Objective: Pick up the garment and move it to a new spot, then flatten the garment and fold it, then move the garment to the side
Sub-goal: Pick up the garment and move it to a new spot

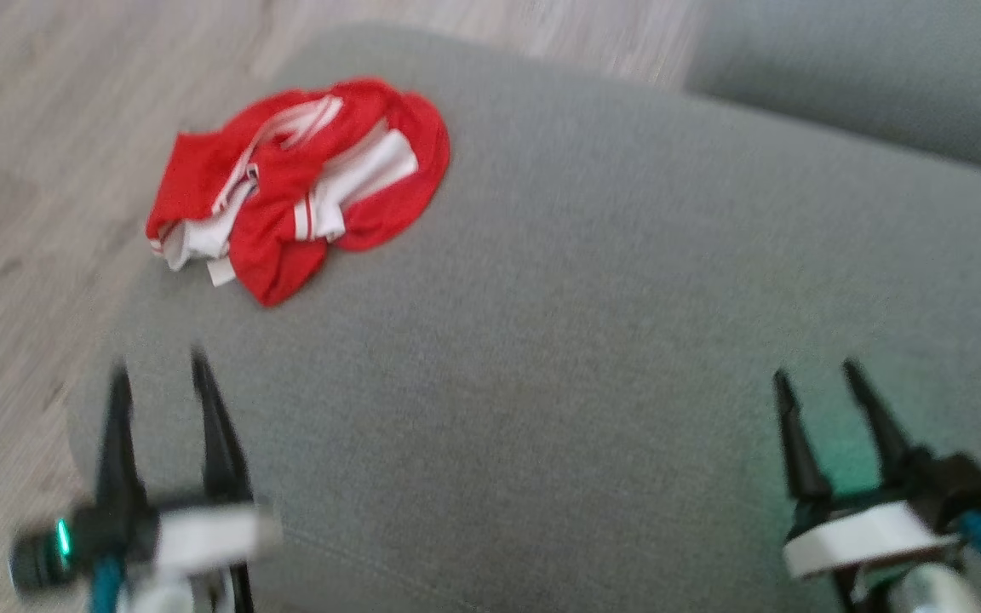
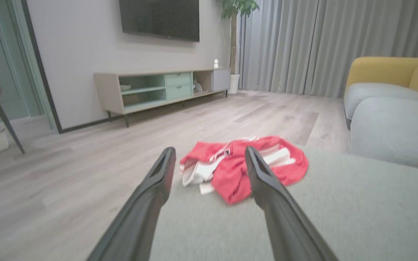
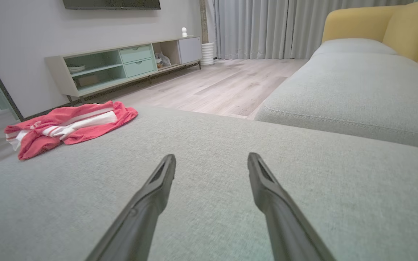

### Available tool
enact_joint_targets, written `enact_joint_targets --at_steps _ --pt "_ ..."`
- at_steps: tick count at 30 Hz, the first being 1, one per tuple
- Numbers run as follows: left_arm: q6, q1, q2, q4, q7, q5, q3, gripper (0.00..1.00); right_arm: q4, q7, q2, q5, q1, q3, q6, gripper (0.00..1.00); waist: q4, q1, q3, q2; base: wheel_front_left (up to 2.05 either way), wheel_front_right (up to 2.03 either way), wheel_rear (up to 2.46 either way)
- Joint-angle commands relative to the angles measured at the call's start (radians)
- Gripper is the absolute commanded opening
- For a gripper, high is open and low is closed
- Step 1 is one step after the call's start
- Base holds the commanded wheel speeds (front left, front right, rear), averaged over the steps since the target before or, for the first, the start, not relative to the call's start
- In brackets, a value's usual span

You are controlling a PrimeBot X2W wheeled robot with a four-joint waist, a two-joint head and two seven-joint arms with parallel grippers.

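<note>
Head view, blurred: crumpled red fabric garment with white stripes and white panels (image 1: 303, 187) lies bunched at the far left edge of the grey woven-fabric sofa cushion (image 1: 584, 298), next to the pale wood-plank floor (image 1: 22, 170). Folds overlap and its outline is irregular. Left tool (image 1: 158, 368) is at lower left with its two dark fingers spread and nothing between them, well apart from the garment. Right tool (image 1: 816, 373) is at lower right, also spread and empty.

Left wrist view: garment (image 2: 227, 172) sits ahead, beyond the parted fingertips, no contact. White stripes run in pairs along the red cloth.

Right wrist view: garment (image 3: 71, 125) lies far off to the view's left. The tool's fingers stand wide over bare cushion, holding nothing.
</note>
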Motion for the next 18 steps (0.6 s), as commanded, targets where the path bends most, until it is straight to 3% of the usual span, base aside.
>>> enact_joint_targets --at_steps 1,7,12,18 --pt "-0.009 -0.128 -0.001 -0.048 -0.005 0.013 0.044 1.0 -0.044 -0.011 -0.046 -0.012 -0.06 0.014 -0.001 1.0 0.008 0.0 0.107 0.0 0.0 0.0 0.0" --pt "-0.089 -0.443 0.018 0.044 -0.005 0.048 0.069 1.0 -0.076 -0.011 -0.178 -0.026 -0.127 0.009 -0.001 1.0 -0.025 0.0 0.285 0.0 0.0 0.0 0.0" --pt "-0.135 -0.746 0.07 0.365 0.003 0.019 0.099 1.0 -0.107 -0.011 -0.262 -0.025 -0.159 -0.004 -0.001 1.0 -0.08 0.0 0.393 0.0 0.0 0.0 0.0" --pt "-0.148 -1.014 0.148 0.754 0.157 -0.028 0.144 1.0 -0.14 -0.011 -0.304 -0.023 -0.177 -0.019 -0.001 1.0 -0.161 0.0 0.476 0.0 0.0 0.0 0.0"
